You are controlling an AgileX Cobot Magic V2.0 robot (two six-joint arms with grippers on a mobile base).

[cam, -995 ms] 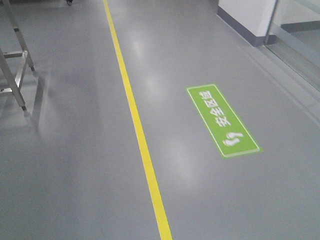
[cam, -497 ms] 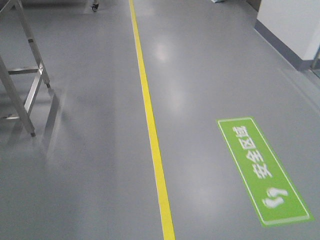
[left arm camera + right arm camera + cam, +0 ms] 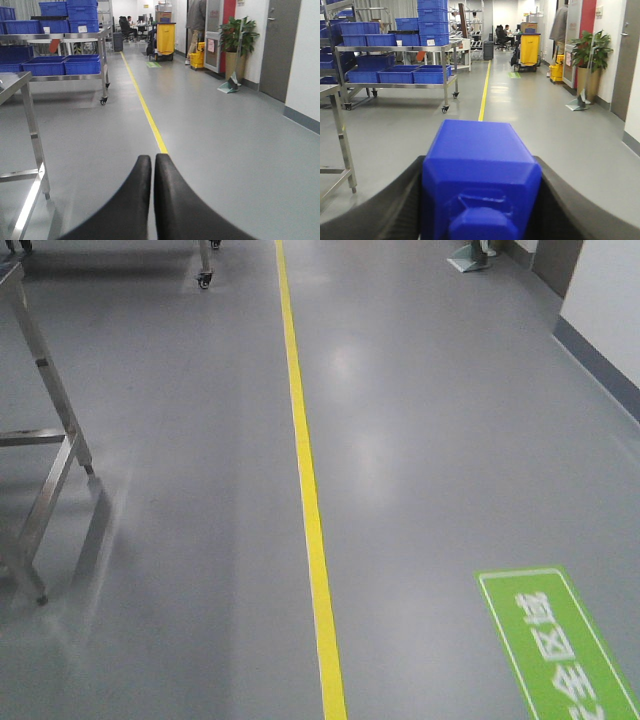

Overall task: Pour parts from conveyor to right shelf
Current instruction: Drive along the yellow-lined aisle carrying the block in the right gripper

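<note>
At R gripper [image 3: 480, 185], blue block [image 3: 475, 150] is clamped by flat sides (stiff, light, prob. slick); L gripper [image 3: 152, 162] closed, empty.

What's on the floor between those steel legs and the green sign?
Only a yellow line on bare grey floor, between the legs and the sign; the front view shows it.

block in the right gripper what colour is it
Bright blue; the block shows best in the right wrist view.
</note>
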